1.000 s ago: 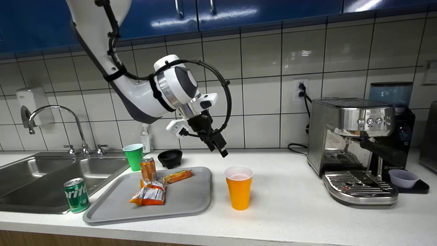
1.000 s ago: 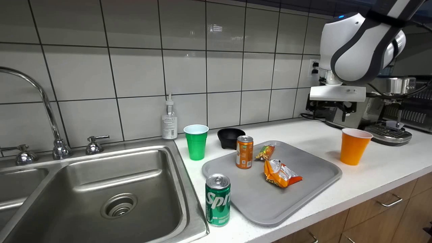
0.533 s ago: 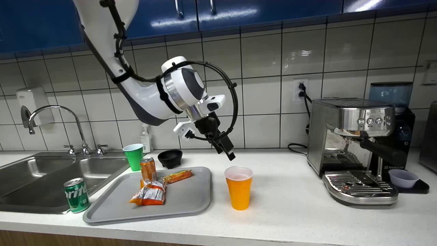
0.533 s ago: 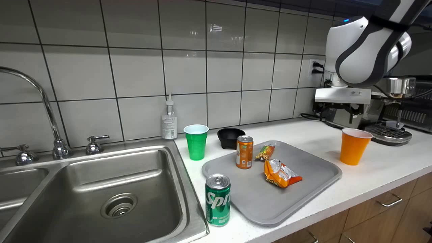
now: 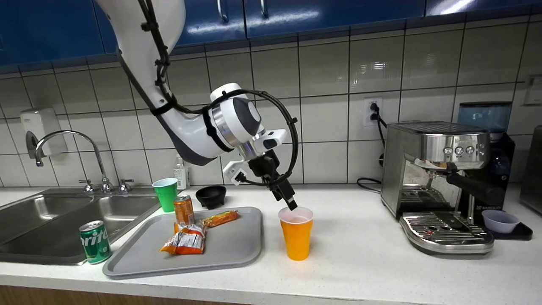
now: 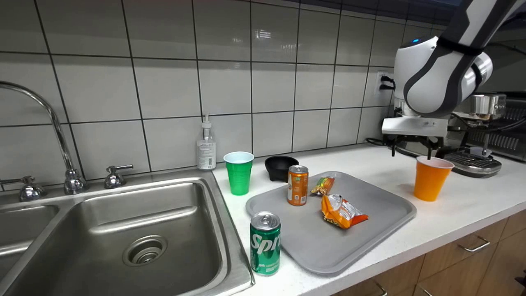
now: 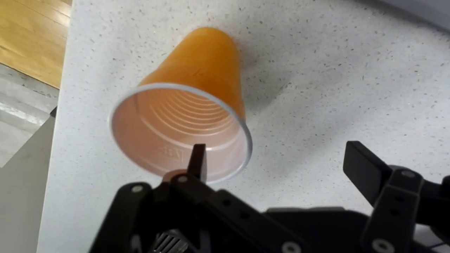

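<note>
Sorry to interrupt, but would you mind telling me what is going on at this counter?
A robot arm has its gripper open, holding nothing, close to the orange cup. In the wrist view one finger shows in front of the cup's mouth, while its partner is off to the side; whether anything touches the rim I can't tell. The cup stands upright on the counter beside a gray tray, which carries an orange can and two snack packets.

A Sprite can [image 6: 266, 246] is standing between the sink [image 6: 185, 222] and a gray tray [image 6: 316, 246] holding an orange drink can [image 6: 298, 186].
</note>
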Action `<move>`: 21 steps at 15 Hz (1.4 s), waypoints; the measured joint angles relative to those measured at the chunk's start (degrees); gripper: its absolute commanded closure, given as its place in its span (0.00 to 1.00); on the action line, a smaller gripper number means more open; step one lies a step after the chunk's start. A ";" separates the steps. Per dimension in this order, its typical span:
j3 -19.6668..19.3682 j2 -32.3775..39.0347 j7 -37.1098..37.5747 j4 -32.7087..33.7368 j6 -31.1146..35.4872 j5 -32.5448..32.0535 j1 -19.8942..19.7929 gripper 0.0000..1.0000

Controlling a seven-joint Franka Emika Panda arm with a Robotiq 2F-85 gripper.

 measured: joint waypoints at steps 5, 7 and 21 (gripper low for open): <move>-0.02 2.93 0.00 1.96 -0.39 2.90 0.11 0.49; -0.15 3.63 0.00 2.57 -0.56 3.53 0.24 0.65; -2.21 4.22 0.00 4.75 -1.04 4.17 2.57 0.99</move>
